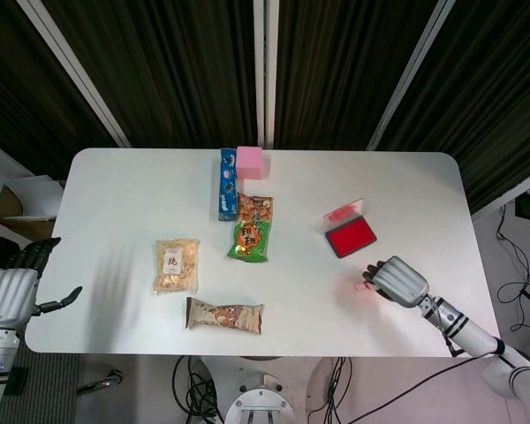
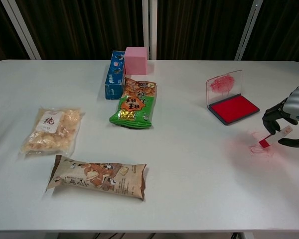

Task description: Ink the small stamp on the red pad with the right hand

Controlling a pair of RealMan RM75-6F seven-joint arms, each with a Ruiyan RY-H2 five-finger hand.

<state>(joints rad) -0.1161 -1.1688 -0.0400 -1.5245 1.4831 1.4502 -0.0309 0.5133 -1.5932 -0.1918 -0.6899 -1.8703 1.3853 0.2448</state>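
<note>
The small stamp point(image 2: 275, 137), clear with a red base, lies tilted between the fingers and thumb of my right hand point(image 2: 291, 115), just above the table near its right edge. In the head view the right hand point(image 1: 399, 281) covers most of the stamp point(image 1: 368, 282). The red ink pad point(image 2: 234, 108) lies open a short way left and behind the hand, its stained clear lid point(image 2: 223, 83) standing upright. The pad point(image 1: 350, 237) is apart from the hand. My left hand point(image 1: 13, 296) hangs off the table's left edge with fingers spread, holding nothing.
Red ink smears and stamped outlines mark the table under the stamp. Snack packs point(image 2: 133, 103), point(image 2: 52, 129), point(image 2: 97, 177), a blue box point(image 2: 114, 75) and a pink block point(image 2: 136, 60) lie at centre and left.
</note>
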